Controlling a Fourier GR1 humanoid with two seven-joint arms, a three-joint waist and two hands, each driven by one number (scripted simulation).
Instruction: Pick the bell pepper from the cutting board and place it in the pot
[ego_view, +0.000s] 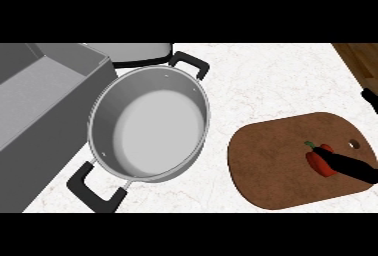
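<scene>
On the right half of the brown cutting board (280, 165), the red bell pepper (319, 161) lies on its side. The right hand (353, 166) shows at the view's edge, one straight finger laid on the pepper and another black tip well apart higher up: spread, closed on nothing. The risk here is that a straight finger nudges the pepper and it rolls away before any grasp. The steel pot (130, 88) also sits well apart to the left, so a careless carry could clip its rim. The counter (273, 80) is white marble, with a grey open-topped box just beside the pot and a wood strip (358, 60) at top right.
</scene>
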